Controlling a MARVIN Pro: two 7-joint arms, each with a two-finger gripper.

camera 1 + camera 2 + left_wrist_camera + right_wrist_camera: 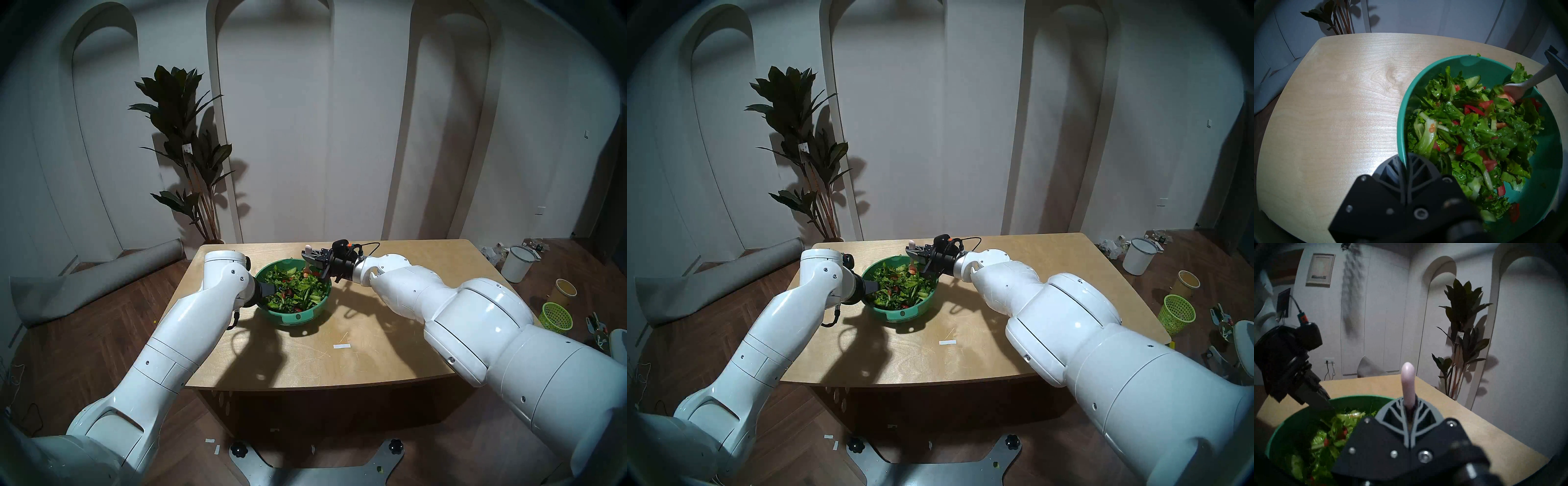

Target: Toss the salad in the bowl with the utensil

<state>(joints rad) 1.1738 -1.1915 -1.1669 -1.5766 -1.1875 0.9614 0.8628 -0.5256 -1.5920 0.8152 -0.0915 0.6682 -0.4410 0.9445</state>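
This looks like a room in a home used as a robot test space. Pale walls carry tall arched recesses, and a tall dark-leaved potted plant stands in the corner on dark herringbone wood flooring. A light plywood table with rounded corners fills the middle. A rolled grey mat lies by the wall; a white bucket, a lime-green mesh basket and scattered clutter sit on the floor. A framed picture hangs on a wall.
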